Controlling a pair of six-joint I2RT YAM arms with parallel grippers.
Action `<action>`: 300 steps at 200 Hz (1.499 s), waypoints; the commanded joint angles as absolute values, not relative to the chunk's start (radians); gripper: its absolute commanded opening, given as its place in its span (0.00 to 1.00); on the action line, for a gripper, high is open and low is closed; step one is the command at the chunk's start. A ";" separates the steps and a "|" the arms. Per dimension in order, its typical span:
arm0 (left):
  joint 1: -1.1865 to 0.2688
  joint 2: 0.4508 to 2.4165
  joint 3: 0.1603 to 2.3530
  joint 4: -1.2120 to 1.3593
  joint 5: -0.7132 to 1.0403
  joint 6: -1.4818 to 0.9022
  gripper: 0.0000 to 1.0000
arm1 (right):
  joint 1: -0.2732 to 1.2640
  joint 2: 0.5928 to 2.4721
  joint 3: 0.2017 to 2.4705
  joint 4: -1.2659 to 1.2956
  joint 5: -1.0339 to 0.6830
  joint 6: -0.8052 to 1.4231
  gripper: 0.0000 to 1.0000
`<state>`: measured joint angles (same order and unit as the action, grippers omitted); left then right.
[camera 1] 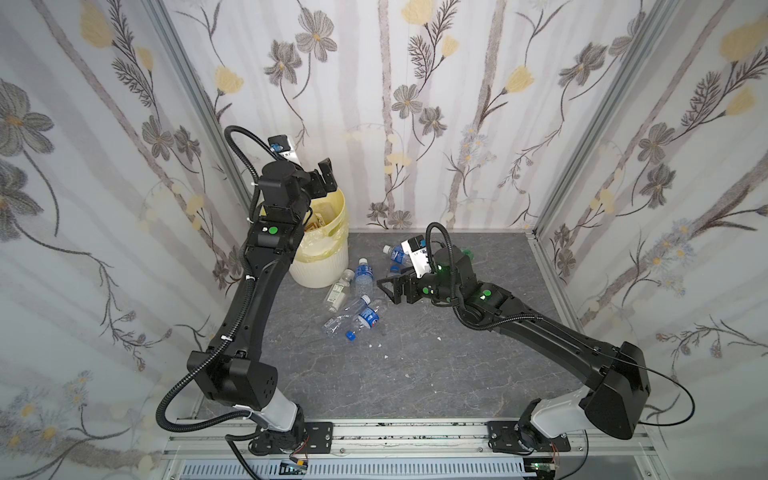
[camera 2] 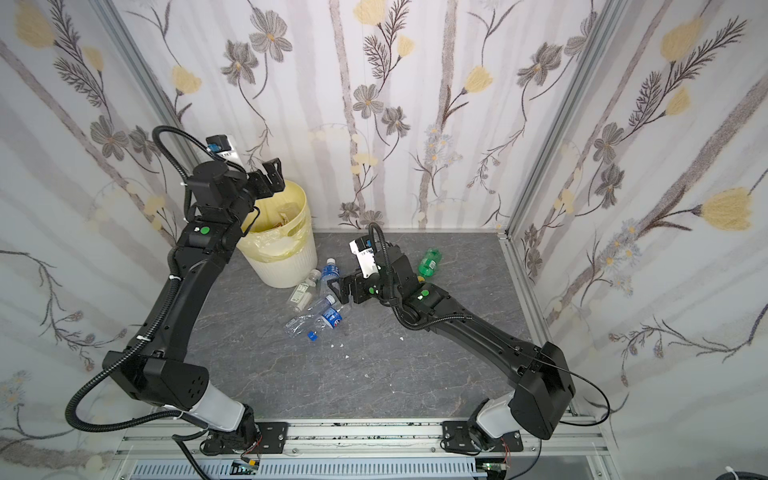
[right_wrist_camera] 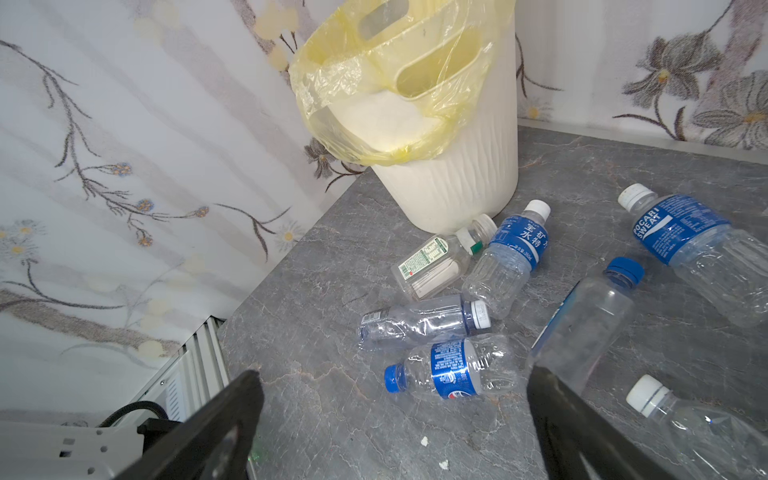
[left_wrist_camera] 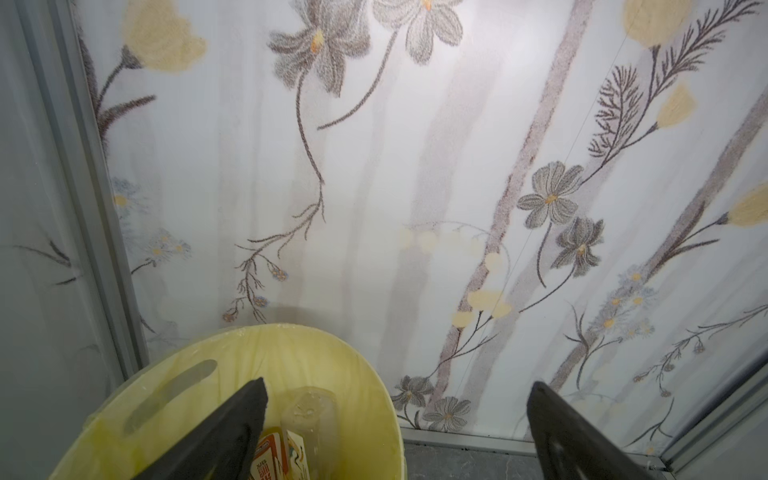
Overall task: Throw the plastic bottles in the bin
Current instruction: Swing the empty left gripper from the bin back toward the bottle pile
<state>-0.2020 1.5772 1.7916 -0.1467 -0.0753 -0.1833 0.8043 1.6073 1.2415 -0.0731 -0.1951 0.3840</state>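
1. Left gripper [camera 1: 326, 176] up over the mouth of the bin [camera 1: 320, 270], in the far left corner of the grey table [camera 1: 415, 374]; fingers [left_wrist_camera: 232, 432] spread wide, nothing between them
2. Down inside the bin, on the yellow liner [left_wrist_camera: 353, 374]: a clear bottle [left_wrist_camera: 309, 411] and, just beside it, a red-orange labelled item [left_wrist_camera: 270, 457]
3. Right gripper [camera 1: 388, 291] low over the middle of the table, jaws apart and empty, pointed toward the loose bottles
4. Lying between bin and right gripper, near the bin's foot: blue-labelled white-capped bottle [right_wrist_camera: 509, 257], clear bottle with a green-and-white label [right_wrist_camera: 432, 266], crushed clear bottle [right_wrist_camera: 419, 322], blue-capped Pepsi bottle [right_wrist_camera: 453, 368]
5. Nearer the right gripper: Pocari Sweat bottle [right_wrist_camera: 685, 245], blue-capped clear bottle [right_wrist_camera: 590, 320], white-capped bottle [right_wrist_camera: 698, 428]
6. Behind the right arm, in a top view: green bottle [camera 2: 430, 262], on its side
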 commanded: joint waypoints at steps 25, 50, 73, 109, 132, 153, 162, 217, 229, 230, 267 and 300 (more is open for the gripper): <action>-0.248 1.556 1.694 -0.132 -0.223 -0.173 1.00 | 0.795 1.535 1.223 -0.060 -0.042 0.386 1.00; -0.272 1.539 1.647 -0.123 -0.262 -0.182 1.00 | 0.790 1.491 1.178 -0.058 0.118 0.393 1.00; -0.285 1.492 1.547 -0.033 -0.232 -0.220 1.00 | 0.783 1.444 1.140 -0.060 0.220 0.404 1.00; -0.283 1.267 1.147 0.397 -0.086 -0.265 1.00 | 0.756 1.361 1.048 -0.050 0.226 0.429 1.00; -0.286 1.231 1.122 0.387 0.021 -0.277 1.00 | 0.736 1.323 0.975 -0.040 0.196 0.434 1.00; -0.308 1.237 1.128 0.319 0.050 -0.325 1.00 | 0.690 1.309 0.904 -0.035 0.177 0.459 1.00; -0.329 1.246 1.133 0.280 0.051 -0.335 1.00 | 0.656 1.313 0.876 -0.035 0.167 0.475 1.00; -0.558 1.323 1.051 0.183 -0.018 -0.408 1.00 | 0.456 1.527 0.874 -0.022 0.010 0.439 1.00; -0.611 1.336 1.018 0.183 -0.066 -0.444 1.00 | 0.446 1.586 0.914 -0.025 -0.018 0.432 1.00; -0.615 1.337 1.015 0.183 -0.070 -0.447 1.00 | 0.446 1.587 0.917 -0.025 -0.022 0.431 1.00; -0.717 1.375 0.937 0.176 -0.123 -0.527 1.00 | 0.444 1.761 1.053 -0.035 -0.061 0.430 1.00; -0.727 1.375 0.876 0.170 -0.105 -0.584 1.00 | 0.441 1.851 1.120 -0.063 -0.044 0.431 1.00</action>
<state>-0.7197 1.3769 0.9070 0.1612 -0.0814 -0.5167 0.4446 1.8160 1.0954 -0.0765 -0.0448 0.4362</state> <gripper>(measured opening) 0.997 0.995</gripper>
